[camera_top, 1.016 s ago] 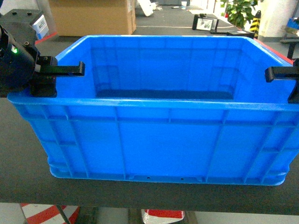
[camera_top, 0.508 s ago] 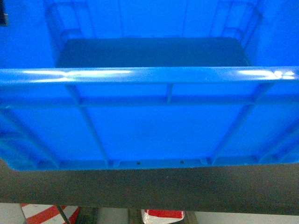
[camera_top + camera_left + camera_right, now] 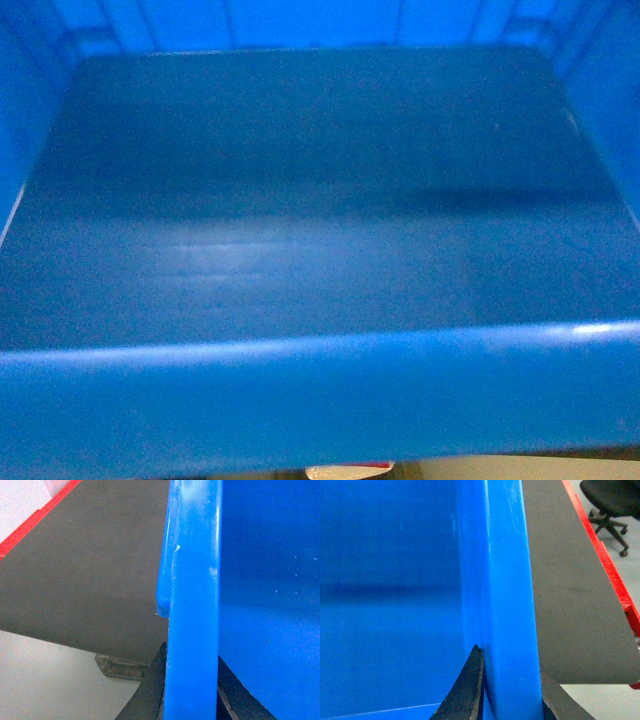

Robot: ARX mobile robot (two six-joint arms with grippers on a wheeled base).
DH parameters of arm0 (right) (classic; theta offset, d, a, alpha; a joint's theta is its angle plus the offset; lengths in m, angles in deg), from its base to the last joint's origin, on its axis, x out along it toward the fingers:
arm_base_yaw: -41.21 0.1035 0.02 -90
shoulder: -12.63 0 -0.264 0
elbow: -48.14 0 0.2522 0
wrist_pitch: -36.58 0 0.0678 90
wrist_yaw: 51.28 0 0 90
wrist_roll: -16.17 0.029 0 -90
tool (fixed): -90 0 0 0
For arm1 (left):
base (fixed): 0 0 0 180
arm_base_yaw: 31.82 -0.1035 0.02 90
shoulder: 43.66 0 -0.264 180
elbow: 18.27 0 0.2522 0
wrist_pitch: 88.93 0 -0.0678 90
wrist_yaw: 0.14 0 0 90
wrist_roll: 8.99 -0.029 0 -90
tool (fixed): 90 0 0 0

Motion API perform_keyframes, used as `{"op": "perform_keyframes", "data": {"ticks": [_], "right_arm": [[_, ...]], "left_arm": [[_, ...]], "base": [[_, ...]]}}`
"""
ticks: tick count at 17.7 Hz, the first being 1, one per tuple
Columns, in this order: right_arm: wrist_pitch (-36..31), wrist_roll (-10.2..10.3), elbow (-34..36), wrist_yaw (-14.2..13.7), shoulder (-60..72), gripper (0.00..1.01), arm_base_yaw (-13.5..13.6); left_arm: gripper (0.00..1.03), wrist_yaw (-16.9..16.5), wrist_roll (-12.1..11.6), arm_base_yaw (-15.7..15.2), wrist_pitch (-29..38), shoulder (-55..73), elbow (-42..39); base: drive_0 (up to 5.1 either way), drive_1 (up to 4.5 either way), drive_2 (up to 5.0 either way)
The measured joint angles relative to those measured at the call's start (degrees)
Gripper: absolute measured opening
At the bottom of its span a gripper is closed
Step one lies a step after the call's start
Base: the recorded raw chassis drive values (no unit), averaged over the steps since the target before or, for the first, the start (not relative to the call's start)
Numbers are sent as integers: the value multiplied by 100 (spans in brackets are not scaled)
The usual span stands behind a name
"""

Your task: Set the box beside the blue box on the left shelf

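Box [image 3: 320, 200]: lifted close under the head camera, its rim clamped between the fingers of each hand.
Left hand [image 3: 192, 700]: closed on the left rim.
Right hand [image 3: 512, 700]: closed on the right rim.
Risk: thin rim pinches; tilt or slip is likely if the hands move unevenly.
Wrist views: dark worktop [image 3: 90, 565] shown outside each hand.
Head view: mostly the box floor, walls and near rim shown; shelf hidden.
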Motion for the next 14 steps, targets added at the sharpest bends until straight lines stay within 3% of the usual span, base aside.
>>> {"op": "perform_keyframes", "data": {"ticks": [1, 10, 14], "right_arm": [[-87, -118, -4, -201, -31, 15, 107], [-50, -153, -4, -219, -2, 16, 107], [-48, -153, -4, -219, -2, 16, 107]], "left_arm": [[11, 15, -9, 13, 57, 4, -2], [11, 13, 35, 17, 11, 11, -42], [11, 15, 35, 17, 11, 13, -42]], "base": [[0, 0, 0], [0, 0, 0], [-175, -175, -175]]}}
